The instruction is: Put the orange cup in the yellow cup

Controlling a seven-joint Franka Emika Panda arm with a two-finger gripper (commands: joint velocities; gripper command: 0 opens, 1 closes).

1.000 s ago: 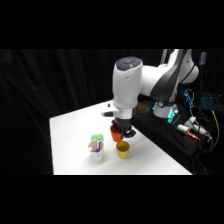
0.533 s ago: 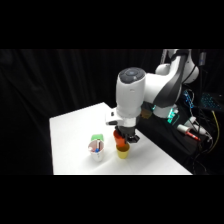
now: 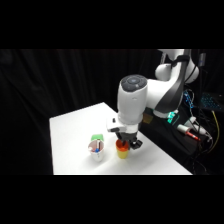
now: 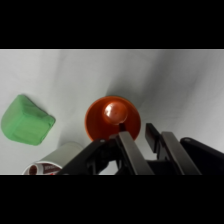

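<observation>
Wrist view: orange cup is seen mouth-up, its rim between the claw's open fingers. Side view: orange cup is seated in the yellow cup on the surface. White cup and green cup are placed just beside.

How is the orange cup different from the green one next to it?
The orange cup sits upright under the gripper, its round mouth open toward the wrist camera; the green cup lies to one side with the white cup near it. The orange cup's rim looks round, while the green cup looks blockier and tilted. Both are plain, single-coloured cups.
</observation>
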